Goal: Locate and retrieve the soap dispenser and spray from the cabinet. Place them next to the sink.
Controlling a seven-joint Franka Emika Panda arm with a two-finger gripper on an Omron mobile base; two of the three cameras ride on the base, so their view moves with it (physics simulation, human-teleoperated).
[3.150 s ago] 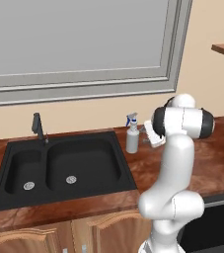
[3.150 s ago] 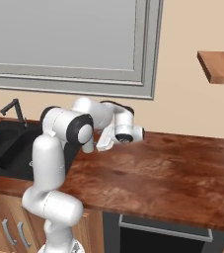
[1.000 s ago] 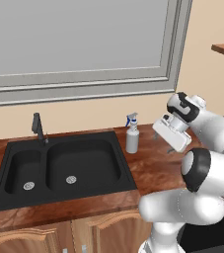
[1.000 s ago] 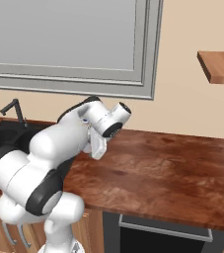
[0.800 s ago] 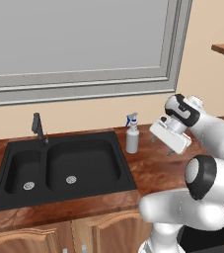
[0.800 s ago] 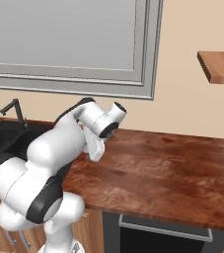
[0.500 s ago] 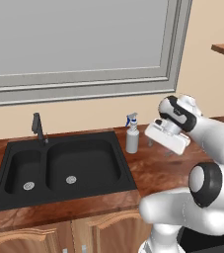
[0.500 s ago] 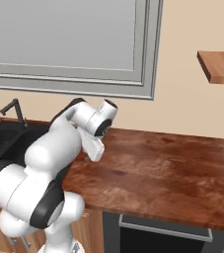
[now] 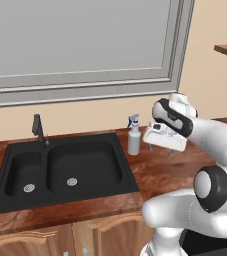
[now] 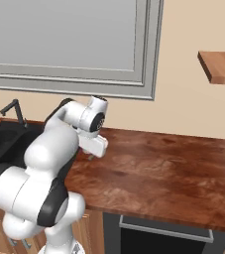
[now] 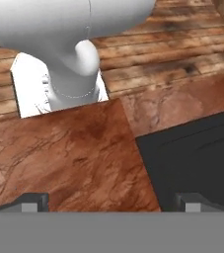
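Pincer (image 9: 164, 148) agape, just beside spray (image 9: 133, 137), sink (image 9: 60, 170).

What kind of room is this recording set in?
Most likely a rendered kitchen: a black double-basin sink with a slim faucet is set into a wooden countertop, a window above, cupboard doors below, and a spray bottle beside the sink.

The sink (image 9: 60, 170) was black with silver drain rings. The spray (image 9: 133, 136) at centre right of the left base view was grey with a blue trigger. The countertop (image 10: 163, 168) showed reddish-brown wood grain. At upper right, the shelf board (image 10: 220, 66) was reddish-brown.
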